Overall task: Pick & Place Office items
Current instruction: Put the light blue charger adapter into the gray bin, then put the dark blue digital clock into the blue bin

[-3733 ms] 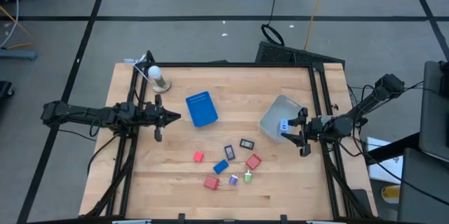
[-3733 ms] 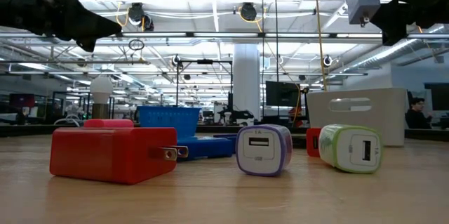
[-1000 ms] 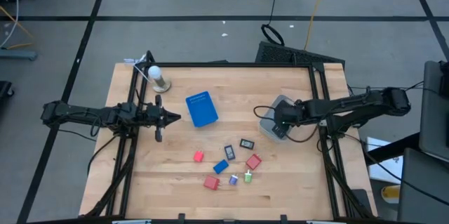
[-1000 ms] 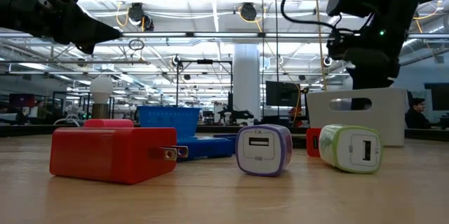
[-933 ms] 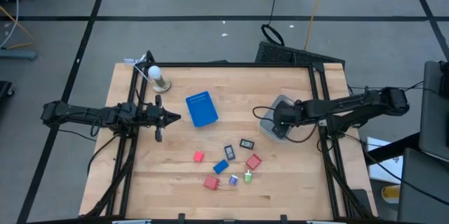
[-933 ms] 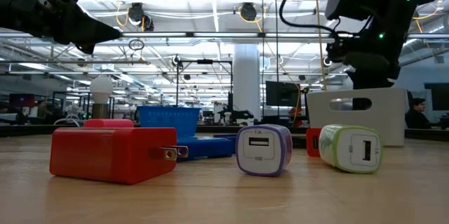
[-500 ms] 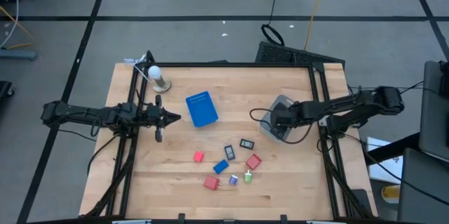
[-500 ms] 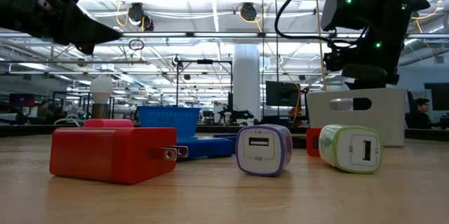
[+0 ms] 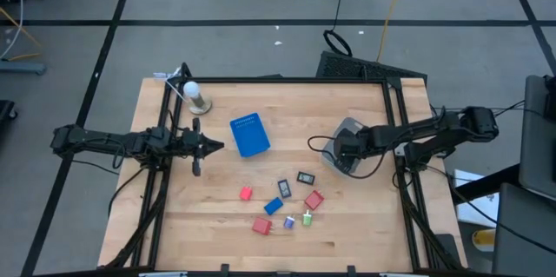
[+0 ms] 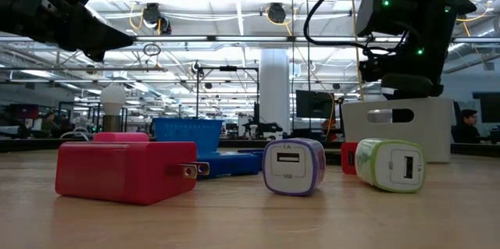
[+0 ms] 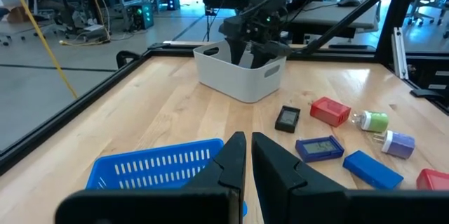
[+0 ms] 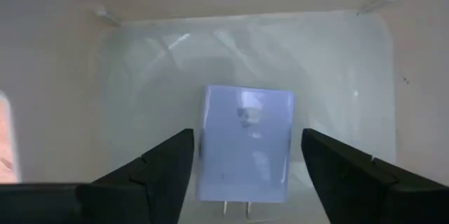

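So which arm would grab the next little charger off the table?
Probably the right. Its gripper hangs open over the bin, a light-blue charger lying loose below, and the remaining chargers sit nearby. The left gripper waits shut beside the blue basket.

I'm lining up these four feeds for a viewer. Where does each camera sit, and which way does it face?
High view: overhead, straight down; both arms, left gripper idle.
Low view: table height, level past the red charger; the arms hang from above.
Left wrist view: over its shut fingers, across the table to the white bin.
Right wrist view: down into the bin at a light-blue charger, fingers open.
Shared: left wrist and high views both show the right gripper in the bin.
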